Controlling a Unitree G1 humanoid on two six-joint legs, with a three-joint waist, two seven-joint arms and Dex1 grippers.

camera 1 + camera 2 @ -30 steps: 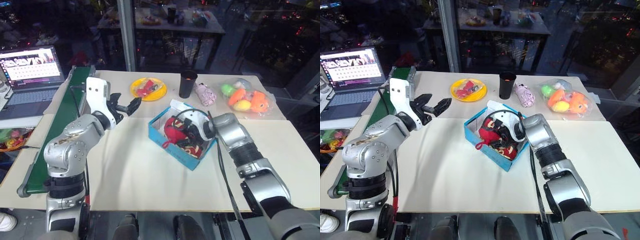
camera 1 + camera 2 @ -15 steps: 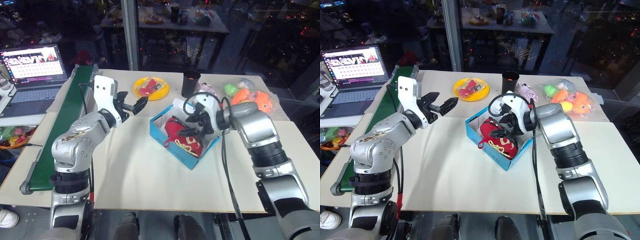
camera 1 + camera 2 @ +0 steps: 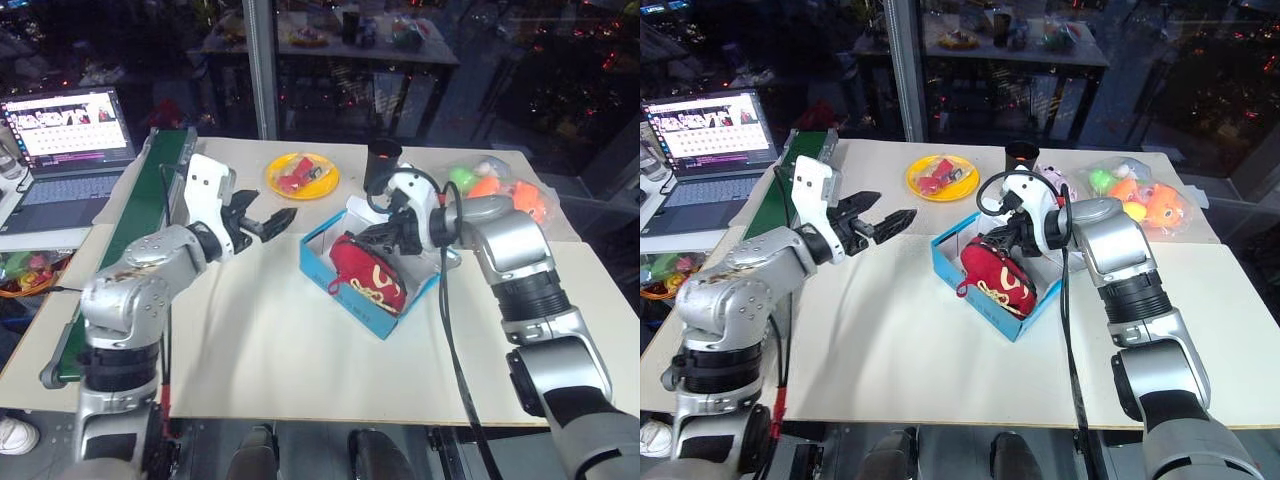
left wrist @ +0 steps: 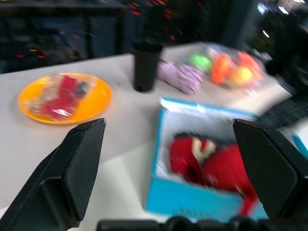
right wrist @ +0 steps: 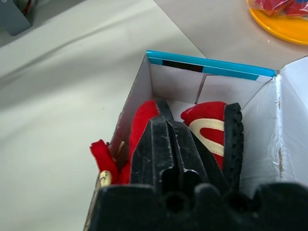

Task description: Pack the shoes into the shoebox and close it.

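Right gripper [image 3: 1012, 232] hangs just over the open shoebox [image 3: 985, 300], fingers pressed together with nothing between them — the wrist view shows the two black fingers [image 5: 166, 144] flush against each other above the box interior. Directly beneath them lie the shoes [image 3: 367, 278], both inside the shoebox: one on its side with the dark sole [image 5: 233, 139] toward the far white wall, the other nearer the gripper, its red fabric bulging over the box's near rim. The lid [image 3: 358, 212] stands open, just beyond the right gripper.

Left gripper [image 3: 268, 222] is held above the counter [image 3: 280, 340], well apart from the shoebox on its left side, fingers spread wide and holding nothing; the box sits ahead of it, between its fingertips [image 4: 82, 159] in the wrist view.

Farther out from both grippers — a yellow plate [image 3: 302, 176] with small red pieces, a black cup [image 3: 381, 165], and a clear bag of bright toys [image 3: 500, 190].
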